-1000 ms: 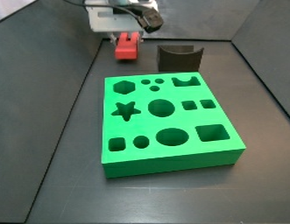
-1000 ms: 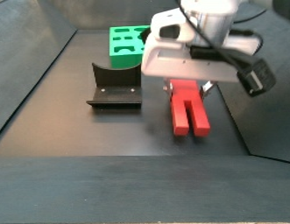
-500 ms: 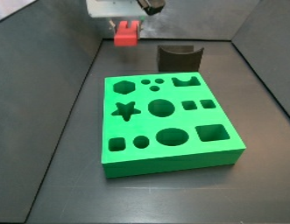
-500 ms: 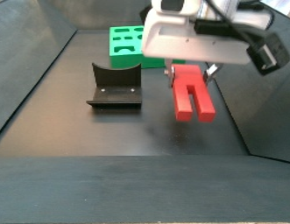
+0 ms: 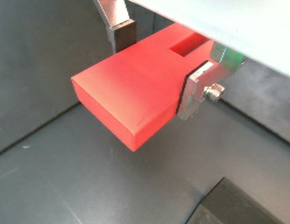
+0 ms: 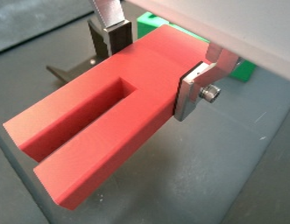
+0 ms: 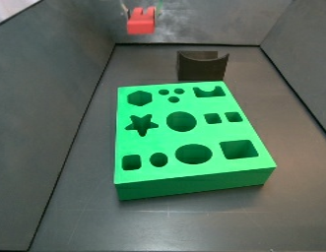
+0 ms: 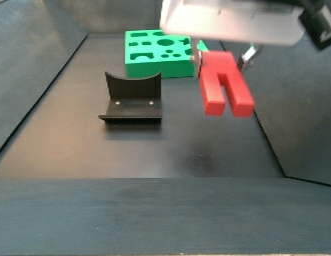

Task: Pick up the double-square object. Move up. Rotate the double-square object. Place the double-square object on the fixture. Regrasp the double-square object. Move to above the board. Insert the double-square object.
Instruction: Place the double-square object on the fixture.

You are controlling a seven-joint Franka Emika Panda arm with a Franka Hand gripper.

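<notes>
Gripping the double-square object [image 6: 106, 114] across its solid end, my hand [image 6: 159, 61] hangs well above the tabletop [image 8: 168, 150]. I judge the lift still under way; next I must rotate it, then seat it on the fixture [image 8: 130, 97].

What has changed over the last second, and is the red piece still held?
The gripper has risen, lifting the double-square object off the floor and up toward the top of both side views. Its jaws are still clamped on the piece's sides in both wrist views. The board and fixture have not moved.
</notes>
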